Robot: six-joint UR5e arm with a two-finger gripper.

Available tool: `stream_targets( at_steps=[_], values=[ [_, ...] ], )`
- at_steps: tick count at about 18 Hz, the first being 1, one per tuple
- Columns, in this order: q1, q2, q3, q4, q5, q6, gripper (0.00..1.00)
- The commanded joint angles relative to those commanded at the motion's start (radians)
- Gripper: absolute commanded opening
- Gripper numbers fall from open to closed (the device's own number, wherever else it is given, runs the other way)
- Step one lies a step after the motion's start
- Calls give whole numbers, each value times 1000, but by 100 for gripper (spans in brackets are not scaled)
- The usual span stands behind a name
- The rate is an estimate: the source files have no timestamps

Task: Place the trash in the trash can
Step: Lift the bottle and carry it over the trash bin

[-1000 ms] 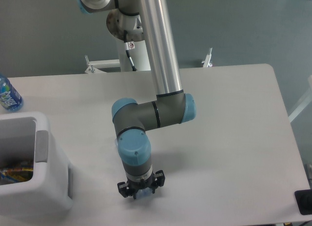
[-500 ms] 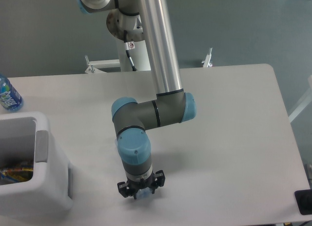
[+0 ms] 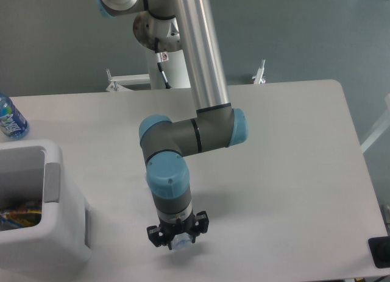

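Trash can (image 3: 36,233), a white boxy plastic bin with rounded corners and a grey strip on its rim, down at the left front of the wide pale grey table (image 3: 292,148). Open at the top, with some yellow and dark bits (image 3: 15,212) lying inside at the bottom.

Next in size, the silver and grey robot arm (image 3: 201,69) with light blue caps at its joints. Comes down from the top, well to the right of the trash can, bends at an elbow, then points straight down at the table.

Just behind the trash can, by the left edge, a small uncrushed plastic bottle with a blue label (image 3: 9,117). Only partly in the picture, and apart from the trash can.

Then the black two-finger gripper (image 3: 177,239) at the end of the arm, right of the trash can and about level with its lower half, very low over the table. Fingers (image 3: 159,237) close together, one on each side of the trash.

Smallest of all, the trash (image 3: 179,243), a little clear, bluish piece of plastic. Sits between the fingers, right of the trash can and not in it. Mostly hidden by the gripper, so hard to make out its shape. Cannot tell if truly pinched or only sitting between the fingers.
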Motion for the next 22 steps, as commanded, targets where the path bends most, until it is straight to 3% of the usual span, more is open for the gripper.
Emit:
stream_targets(
  at_steps=[4, 8, 14, 18, 22],
  values=[
    [44, 80, 78, 5, -21, -20, 59],
    [101, 133, 179, 6, -147, -121, 59],
    [120, 183, 302, 12, -229, -297, 59],
    [103, 222, 319, 26, -232, -318, 60],
    [39, 249, 312, 34, -232, -311, 60]
  ],
)
